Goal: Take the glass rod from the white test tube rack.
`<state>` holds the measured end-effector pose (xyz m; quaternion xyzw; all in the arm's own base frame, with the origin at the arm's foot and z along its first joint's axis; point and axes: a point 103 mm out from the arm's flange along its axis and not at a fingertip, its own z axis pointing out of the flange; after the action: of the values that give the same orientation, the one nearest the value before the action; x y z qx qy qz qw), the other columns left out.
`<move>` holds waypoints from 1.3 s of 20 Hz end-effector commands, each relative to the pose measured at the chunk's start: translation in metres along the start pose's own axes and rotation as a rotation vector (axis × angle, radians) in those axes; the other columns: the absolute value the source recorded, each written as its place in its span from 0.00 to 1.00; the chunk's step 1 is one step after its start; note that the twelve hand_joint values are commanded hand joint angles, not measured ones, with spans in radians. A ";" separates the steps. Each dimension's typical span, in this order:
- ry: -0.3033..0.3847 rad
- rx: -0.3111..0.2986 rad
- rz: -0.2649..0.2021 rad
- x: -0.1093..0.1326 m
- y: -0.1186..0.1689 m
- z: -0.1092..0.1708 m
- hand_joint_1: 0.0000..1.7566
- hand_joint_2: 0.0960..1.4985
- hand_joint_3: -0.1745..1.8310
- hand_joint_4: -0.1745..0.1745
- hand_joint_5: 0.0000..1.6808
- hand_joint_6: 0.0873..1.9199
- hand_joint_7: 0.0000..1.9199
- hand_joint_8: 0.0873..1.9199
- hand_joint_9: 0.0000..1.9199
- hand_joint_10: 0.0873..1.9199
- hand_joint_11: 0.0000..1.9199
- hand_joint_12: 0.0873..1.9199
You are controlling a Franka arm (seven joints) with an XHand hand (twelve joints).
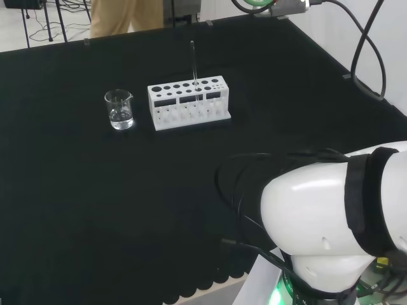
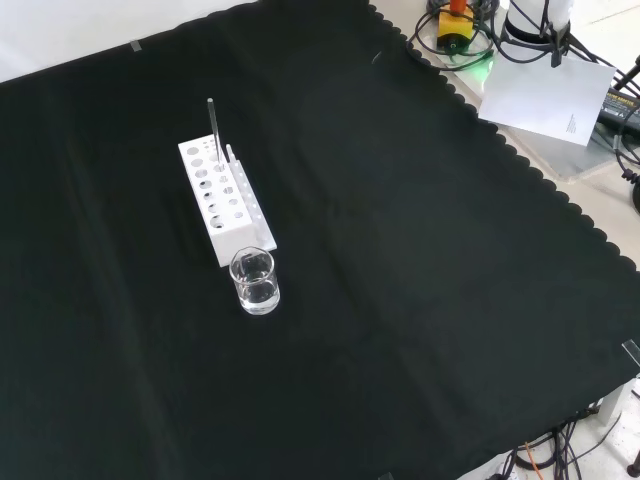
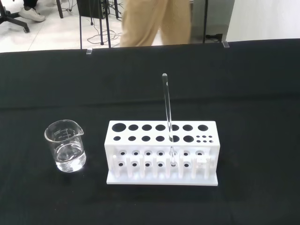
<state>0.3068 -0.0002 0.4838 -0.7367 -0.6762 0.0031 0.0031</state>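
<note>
A white test tube rack point(image 1: 188, 103) point(image 2: 225, 200) point(image 3: 162, 152) with two rows of holes stands on the black cloth. A thin clear glass rod point(image 1: 194, 67) point(image 2: 213, 128) point(image 3: 167, 110) rises nearly upright from a hole in the rack's front row as the wrist view has it, toward the rack's right end in the head view and its far end in the front view. Nothing touches the rod. The arm's white links point(image 1: 337, 222) fill the head view's lower right, well away from the rack.
A small clear beaker point(image 1: 119, 109) point(image 2: 254, 281) point(image 3: 66, 146) with a little clear liquid stands just left of the rack in the head view, in front of it in the front view. The cloth's scalloped edge point(image 2: 545, 185) runs along the front view's right, with cables and paper beyond.
</note>
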 end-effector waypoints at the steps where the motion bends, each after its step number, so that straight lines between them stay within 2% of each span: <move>1: -0.006 -0.004 -0.001 0.001 0.002 0.002 0.50 0.41 0.36 0.13 0.10 0.03 0.19 0.00 0.27 0.00 0.34 0.00; 2: -0.005 -0.001 -0.003 0.001 0.004 0.003 0.46 0.42 0.35 0.15 0.05 0.00 0.13 0.00 0.19 0.00 0.27 0.00; 4: -0.011 0.001 -0.003 0.002 0.008 0.007 0.43 0.44 0.33 0.16 0.01 0.00 0.08 0.00 0.14 0.00 0.22 0.00; 5: -0.009 0.003 -0.003 0.002 0.010 0.008 0.42 0.45 0.32 0.17 0.00 0.00 0.07 0.00 0.10 0.07 0.19 0.05; 7: -0.004 0.007 -0.002 0.002 0.017 0.011 0.41 0.46 0.30 0.17 0.00 0.00 0.05 0.01 0.03 0.23 0.06 0.39; 8: -0.002 0.008 -0.003 0.001 0.020 0.013 0.41 0.46 0.30 0.18 0.00 0.00 0.04 0.04 0.01 0.27 0.03 0.49; 10: -0.001 0.013 -0.003 -0.001 0.029 0.016 0.41 0.46 0.30 0.18 0.00 0.00 0.01 0.12 0.00 0.31 0.01 0.57; 14: -0.001 0.015 -0.012 -0.007 0.054 0.021 0.40 0.47 0.31 0.18 0.00 0.00 0.00 0.19 0.00 0.36 0.00 0.62; 18: 0.037 0.029 -0.023 -0.013 0.081 0.030 0.39 0.47 0.31 0.17 0.00 0.00 0.00 0.22 0.00 0.39 0.00 0.65; 23: 0.028 0.042 -0.032 -0.014 0.115 0.042 0.38 0.48 0.31 0.16 0.00 0.00 0.00 0.24 0.01 0.41 0.00 0.67; 26: 0.002 0.056 -0.010 -0.016 0.137 0.052 0.38 0.48 0.31 0.16 0.00 0.00 0.00 0.27 0.01 0.41 0.00 0.67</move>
<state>0.3908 -0.0155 0.4448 -0.7294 -0.6832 0.0174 0.0302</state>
